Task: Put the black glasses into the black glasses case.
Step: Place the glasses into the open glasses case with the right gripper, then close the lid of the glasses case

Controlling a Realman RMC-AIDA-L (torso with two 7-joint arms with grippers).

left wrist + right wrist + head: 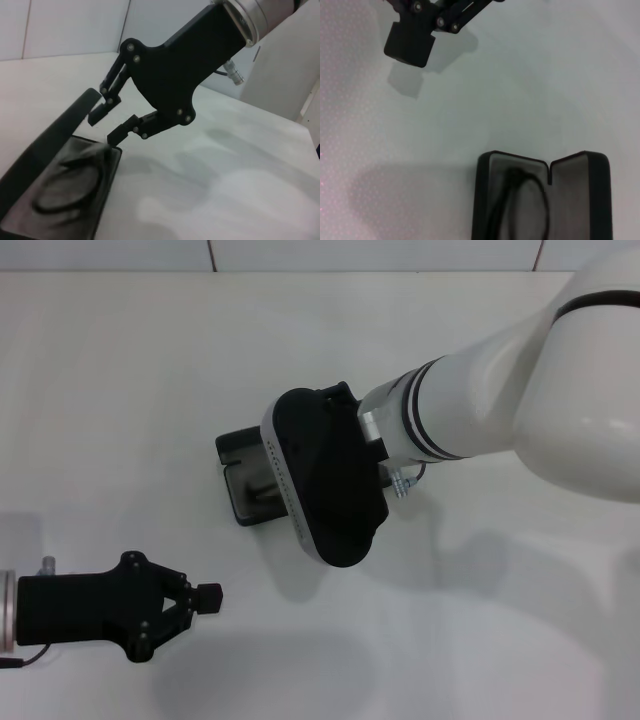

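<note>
— both lenses of the black glasses (pixel 522 202) already lying inside the black glasses case (pixel 580 200), open on the table (pixel 120 390).
— right pincer (pixel 111 121) hovering just above the case, fingers parted, gripping nothing. left pincer (pixel 200 598) resting well apart, closed and empty.
— placing looking done. next?
— probably backing away, maybe closing the lid without snagging the frame.

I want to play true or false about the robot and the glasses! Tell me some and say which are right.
1. The black glasses lie inside the open black glasses case. True.
2. The case is shut. False: it is open, its grey lining showing.
3. The right end effector is beside the raised lid. True.
4. The left end effector holds the glasses. False: it holds nothing and sits away from the case.
5. The table is white. True.
</note>
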